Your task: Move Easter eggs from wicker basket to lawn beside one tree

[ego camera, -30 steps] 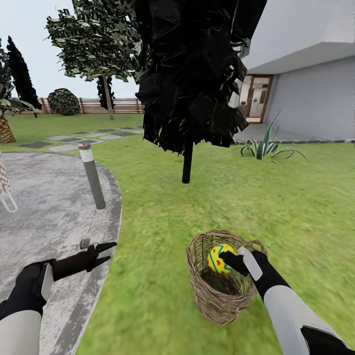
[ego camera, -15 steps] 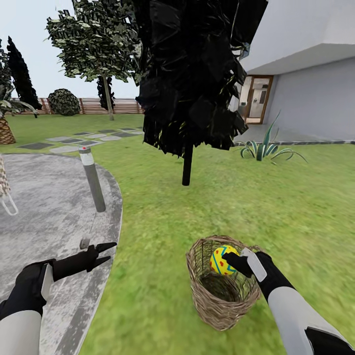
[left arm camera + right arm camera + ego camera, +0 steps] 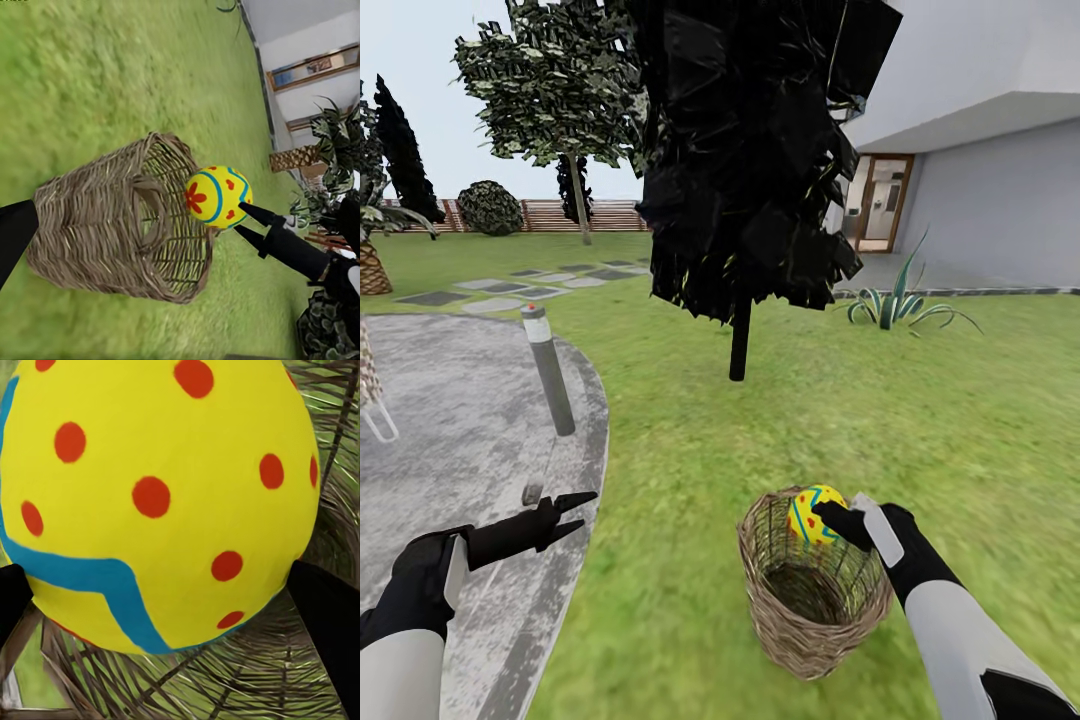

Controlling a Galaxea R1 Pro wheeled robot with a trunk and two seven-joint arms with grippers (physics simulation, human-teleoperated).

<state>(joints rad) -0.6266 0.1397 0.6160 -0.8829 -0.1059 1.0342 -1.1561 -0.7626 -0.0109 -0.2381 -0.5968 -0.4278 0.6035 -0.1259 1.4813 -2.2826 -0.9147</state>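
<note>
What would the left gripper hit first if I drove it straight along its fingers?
Probably the wicker basket: the left wrist view looks along the left gripper at its side wall. Depth is unclear; only lawn lies between.

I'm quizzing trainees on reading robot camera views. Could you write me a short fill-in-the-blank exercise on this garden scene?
1. The right gripper is shut on a yellow painted ____.
2. The egg is level with the rim of the round tan woven wicker ____.
3. The basket stands on the bright green ____.
4. The left gripper, holding nothing, hovers over the grey ____ beside the lawn.

Missing words: egg; basket; lawn; paving
</note>
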